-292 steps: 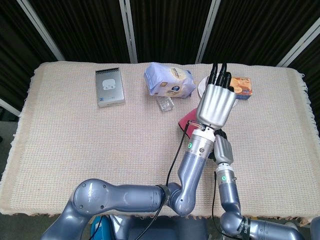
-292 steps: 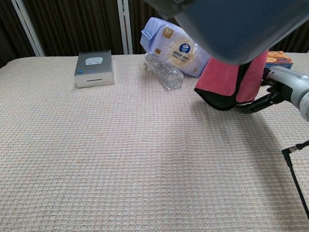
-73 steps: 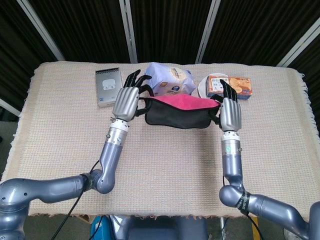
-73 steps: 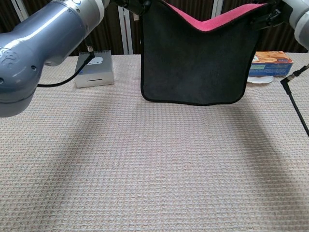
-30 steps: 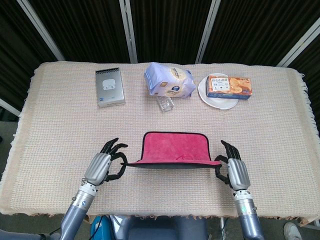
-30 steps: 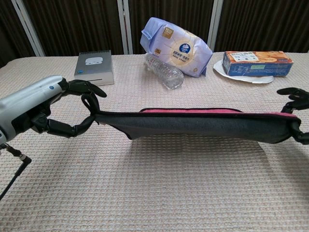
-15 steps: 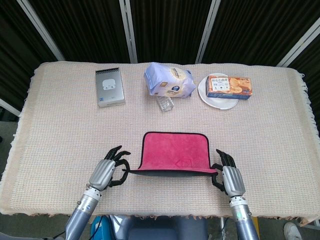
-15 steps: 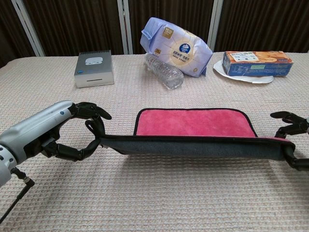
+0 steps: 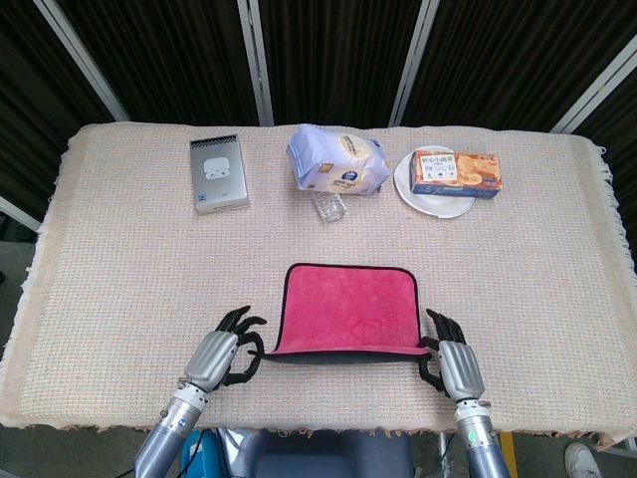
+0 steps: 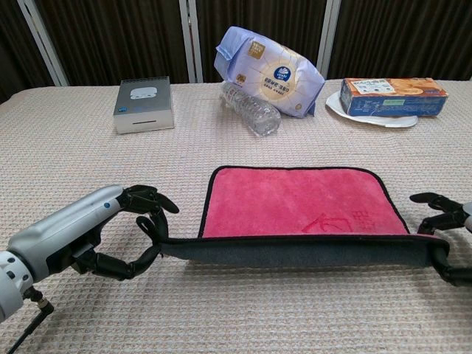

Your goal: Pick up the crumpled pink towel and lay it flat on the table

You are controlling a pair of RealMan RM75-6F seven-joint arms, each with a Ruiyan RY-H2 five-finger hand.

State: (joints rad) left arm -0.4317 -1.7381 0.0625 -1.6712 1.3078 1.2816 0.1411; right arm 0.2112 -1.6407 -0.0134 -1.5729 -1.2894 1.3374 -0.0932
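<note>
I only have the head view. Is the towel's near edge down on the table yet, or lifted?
Observer: Lifted. In the chest view the pink towel's near edge hangs between the hands, dark underside showing, while its far part lies flat.
Operator: Is my left hand gripping it?
Observer: Yes, the left hand pinches the near left corner just above the table.
Operator: And the right?
Observer: The right hand is partly cut off in the chest view, but its fingers meet the near right corner.

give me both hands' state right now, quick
Left hand: holding the near left corner of the pink towel, pinched in its fingers.
Right hand: holding the towel's near right corner.
</note>
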